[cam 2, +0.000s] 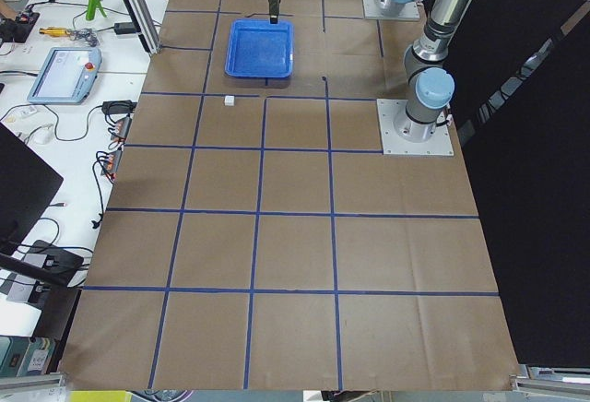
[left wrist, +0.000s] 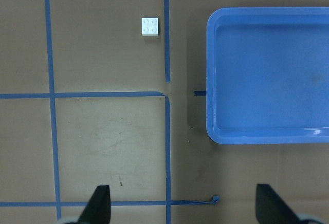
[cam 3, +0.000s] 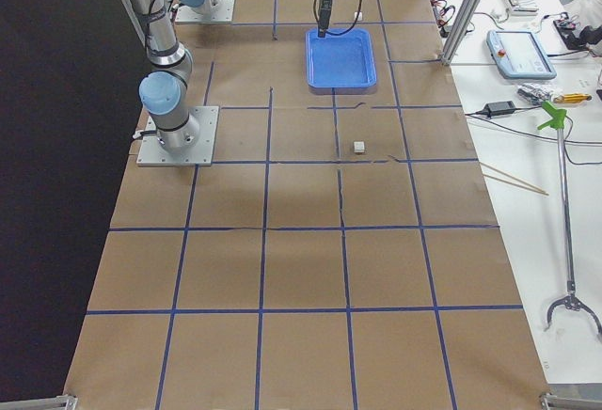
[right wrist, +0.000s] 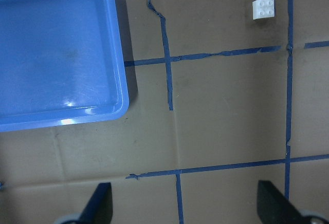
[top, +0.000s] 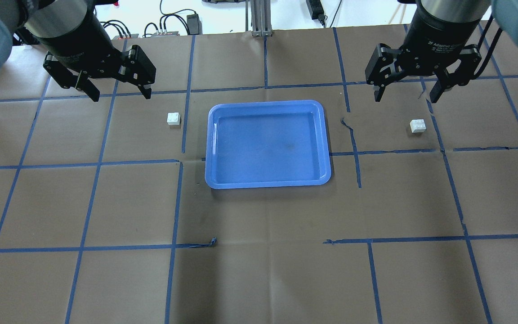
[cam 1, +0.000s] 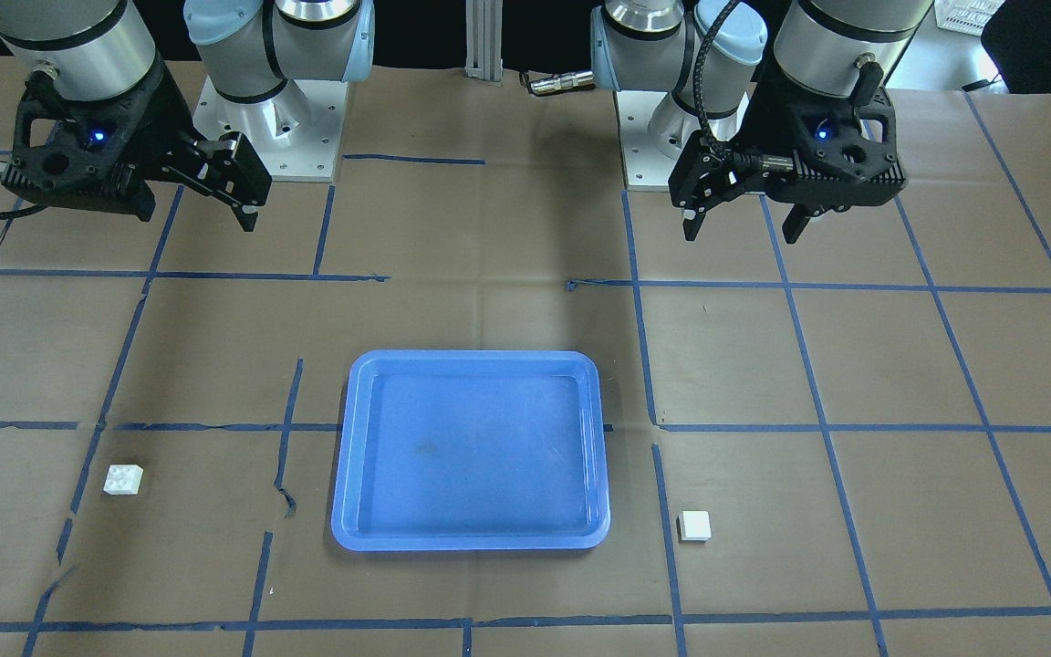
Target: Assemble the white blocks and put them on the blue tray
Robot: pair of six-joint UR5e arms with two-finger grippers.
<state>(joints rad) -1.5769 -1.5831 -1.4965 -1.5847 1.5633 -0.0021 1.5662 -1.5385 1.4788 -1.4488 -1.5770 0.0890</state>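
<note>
The blue tray (top: pixel 268 182) lies empty at mid-table; it also shows in the front view (cam 1: pixel 471 540). One white block (top: pixel 173 118) sits left of the tray, studs up, and shows in the left wrist view (left wrist: pixel 150 26) and the front view (cam 1: pixel 694 526). The other white block (top: pixel 417 126) sits to the right of the tray, and shows in the right wrist view (right wrist: pixel 263 8) and the front view (cam 1: pixel 123 479). My left gripper (top: pixel 120 95) hangs open and empty, high above the table, short and left of its block. My right gripper (top: pixel 405 96) hangs open and empty short of its block.
Brown paper with a blue tape grid covers the table (top: pixel 259 270). The arm bases (cam 1: pixel 270 119) stand at the robot's edge. Torn tape ends (top: pixel 207 243) lie near the tray. Tools and a pendant (cam 2: pixel 63 70) lie on a side bench off the table.
</note>
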